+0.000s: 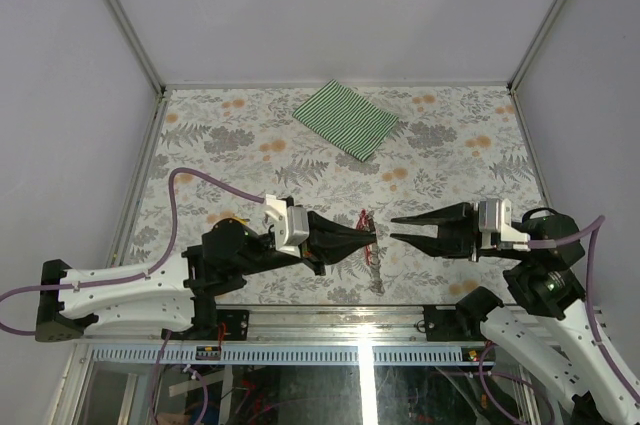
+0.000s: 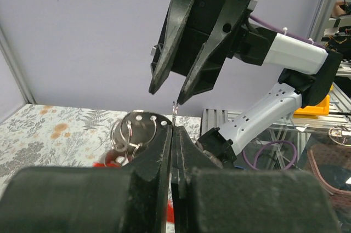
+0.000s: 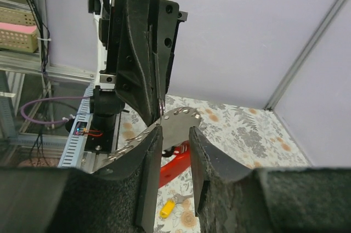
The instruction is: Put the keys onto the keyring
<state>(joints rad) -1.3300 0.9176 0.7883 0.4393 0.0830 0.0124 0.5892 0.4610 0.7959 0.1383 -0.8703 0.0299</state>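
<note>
Top external: high above and behind the arm bases at the bottom edge, looking down on the whole table (image 1: 450, 145). Left wrist: close behind own fingers (image 2: 148, 189) at bottom centre, facing across toward the right gripper (image 2: 168, 96) in the upper middle. Right wrist: likewise close, facing the left gripper (image 3: 159, 113) at upper left. Shared by all three: the keyring (image 1: 372, 250) between both tips.

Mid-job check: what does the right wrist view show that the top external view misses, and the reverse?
Right wrist only: the whole of a yellow-headed key lying on the table. Top external only: the green striped cloth at the far edge. Both: the left end effector shut on the keyring, the right end effector open opposite it.
</note>
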